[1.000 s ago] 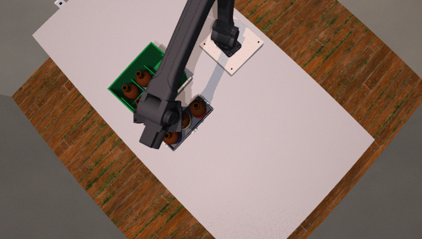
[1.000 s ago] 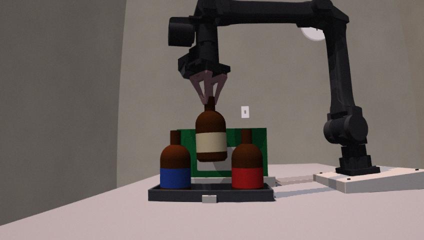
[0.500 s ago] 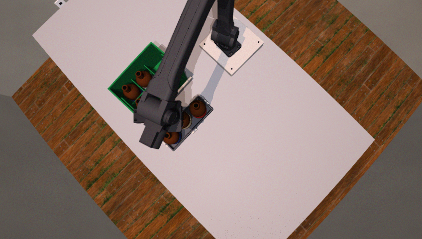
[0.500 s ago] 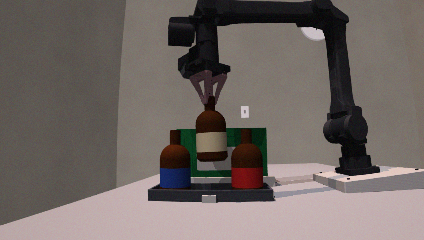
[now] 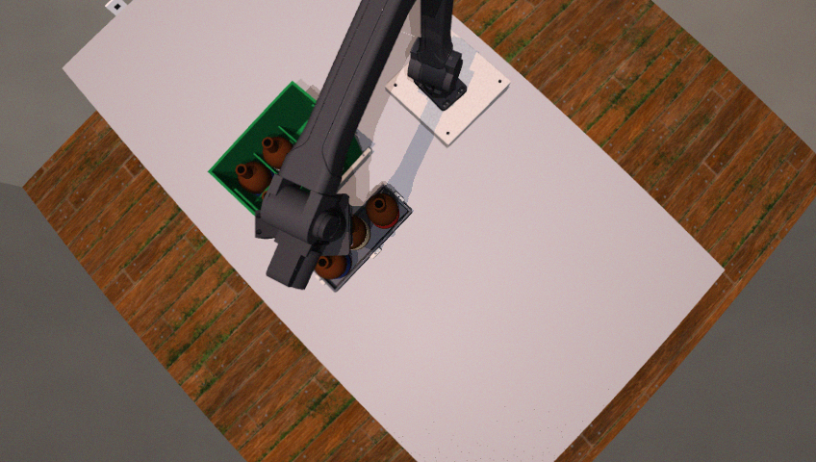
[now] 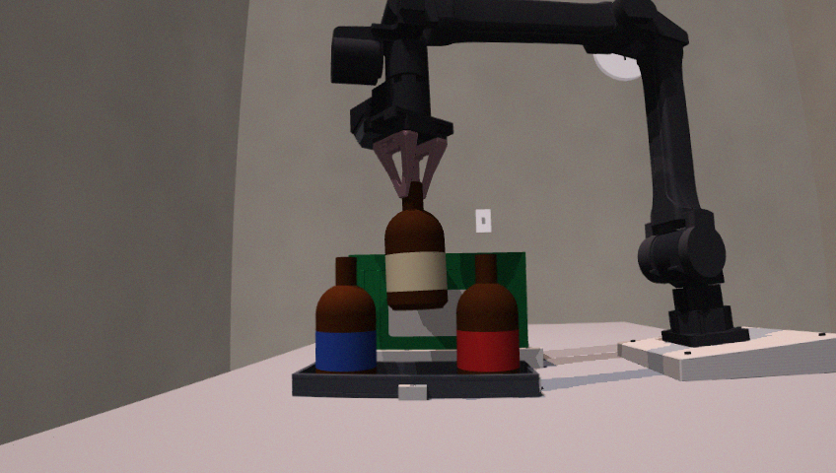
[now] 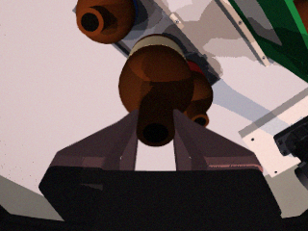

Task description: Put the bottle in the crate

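My gripper (image 6: 412, 190) is shut on the neck of a brown bottle with a cream label (image 6: 415, 260) and holds it upright in the air above the dark tray (image 6: 415, 379). In the wrist view the fingers clamp the bottle neck (image 7: 156, 92). A blue-labelled bottle (image 6: 345, 323) and a red-labelled bottle (image 6: 487, 322) stand in the tray. The green crate (image 5: 268, 145) sits behind the tray with brown bottles (image 5: 252, 174) in its slots. My arm hides part of the crate from above, but the empty slot is visible.
The arm's base plate (image 5: 447, 94) is bolted to the table to the right of the crate. The tray (image 5: 369, 242) lies close to the crate's near corner. The table edge runs near the crate's left side.
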`<control>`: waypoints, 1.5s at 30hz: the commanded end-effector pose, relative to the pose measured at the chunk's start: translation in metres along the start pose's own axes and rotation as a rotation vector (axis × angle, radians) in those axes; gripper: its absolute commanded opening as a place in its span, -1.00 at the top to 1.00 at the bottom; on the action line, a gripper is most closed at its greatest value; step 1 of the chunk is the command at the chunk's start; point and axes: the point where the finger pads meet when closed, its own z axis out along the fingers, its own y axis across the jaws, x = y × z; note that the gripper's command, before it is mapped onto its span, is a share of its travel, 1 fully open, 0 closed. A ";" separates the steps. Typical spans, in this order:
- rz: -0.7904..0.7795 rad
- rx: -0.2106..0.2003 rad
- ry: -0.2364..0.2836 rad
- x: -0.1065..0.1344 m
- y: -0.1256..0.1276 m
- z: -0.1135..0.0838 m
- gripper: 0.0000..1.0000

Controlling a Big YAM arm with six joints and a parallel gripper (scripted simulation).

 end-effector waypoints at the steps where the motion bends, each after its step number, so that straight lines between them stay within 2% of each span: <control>1: 0.006 -0.094 -0.049 -0.005 0.017 -0.052 1.00; 24: 0.006 -0.094 -0.049 -0.004 0.015 -0.074 1.00; 45: 0.007 -0.094 -0.049 -0.004 0.014 -0.077 1.00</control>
